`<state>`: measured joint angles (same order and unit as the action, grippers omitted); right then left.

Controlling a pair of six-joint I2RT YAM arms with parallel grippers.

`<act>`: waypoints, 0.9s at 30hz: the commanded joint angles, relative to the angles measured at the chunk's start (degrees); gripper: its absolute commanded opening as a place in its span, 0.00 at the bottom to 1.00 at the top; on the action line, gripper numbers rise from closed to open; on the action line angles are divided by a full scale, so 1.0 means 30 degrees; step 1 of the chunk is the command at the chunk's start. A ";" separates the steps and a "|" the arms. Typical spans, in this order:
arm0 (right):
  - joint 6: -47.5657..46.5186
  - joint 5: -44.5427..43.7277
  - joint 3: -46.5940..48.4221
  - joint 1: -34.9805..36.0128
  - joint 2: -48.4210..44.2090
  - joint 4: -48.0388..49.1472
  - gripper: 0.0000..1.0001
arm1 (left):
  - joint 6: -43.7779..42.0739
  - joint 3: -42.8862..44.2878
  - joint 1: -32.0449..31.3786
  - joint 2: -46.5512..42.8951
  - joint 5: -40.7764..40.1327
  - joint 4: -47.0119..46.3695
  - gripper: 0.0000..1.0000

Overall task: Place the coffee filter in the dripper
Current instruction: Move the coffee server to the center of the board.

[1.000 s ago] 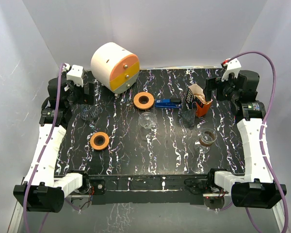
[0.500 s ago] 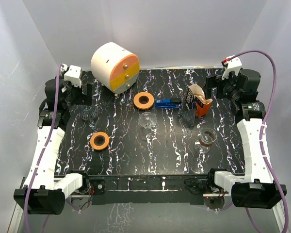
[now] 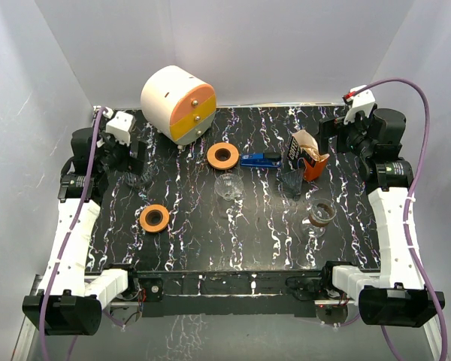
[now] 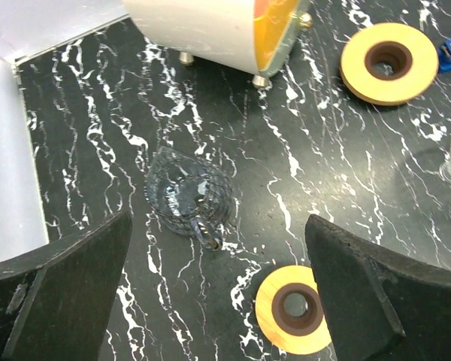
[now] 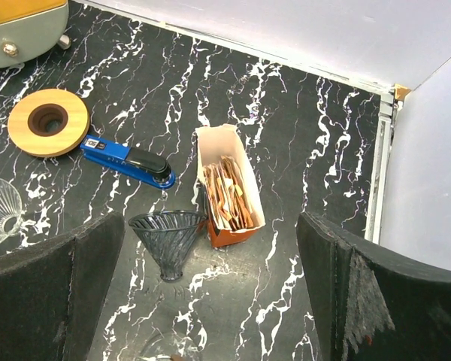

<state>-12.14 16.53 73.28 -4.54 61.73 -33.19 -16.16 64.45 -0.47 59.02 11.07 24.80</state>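
Observation:
An orange box of brown paper coffee filters [image 3: 308, 154] stands at the back right and also shows in the right wrist view [image 5: 229, 188]. A dark ribbed cone dripper [image 3: 292, 180] stands touching its near-left corner [image 5: 167, 237]. A second dark ribbed dripper with a handle [image 3: 137, 177] sits at the left and shows in the left wrist view [image 4: 189, 197]. My left gripper [image 3: 129, 153] is open and empty above and behind that left dripper [image 4: 218, 301]. My right gripper [image 3: 332, 137] is open and empty, high behind the filter box [image 5: 210, 301].
A white and orange drum-shaped drawer unit [image 3: 177, 101] stands at the back left. Two orange rings [image 3: 222, 156] [image 3: 155, 218], a blue stapler [image 3: 260, 159], a clear glass dripper [image 3: 229, 186] and a glass cup with a brown band [image 3: 320, 214] lie on the black marbled table [image 3: 210, 248].
My left wrist has shifted a little, first left, then down and right toward the left dripper. The right arm has barely moved. No object has moved.

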 commanded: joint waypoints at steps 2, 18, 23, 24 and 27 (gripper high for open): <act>-0.0961 0.0264 0.0213 0.0047 -0.0511 0.0026 0.98 | -0.1086 -0.0009 0.0171 -0.0187 0.2968 0.1462 0.99; -0.3370 0.0028 -0.1096 -0.0936 -0.0987 -0.3903 0.98 | -0.1559 0.0388 0.1344 0.1460 0.4703 0.2818 0.99; -0.4694 0.0168 -0.1893 -0.1528 -0.1636 -0.5670 0.98 | -0.1838 0.0440 0.1559 0.2051 0.4586 0.3084 0.98; -0.5150 0.0219 -0.2057 -0.1577 -0.1749 -0.6197 0.98 | -0.1862 0.0386 0.1603 0.2102 0.4533 0.3110 0.98; -0.6255 -0.0158 -0.2656 -0.1564 -0.2017 -0.7603 0.98 | -0.1963 0.0169 0.1730 0.2045 0.4588 0.3199 0.97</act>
<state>-25.19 16.80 66.72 -8.86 57.49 -50.48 -20.91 64.45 3.97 66.02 23.20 33.28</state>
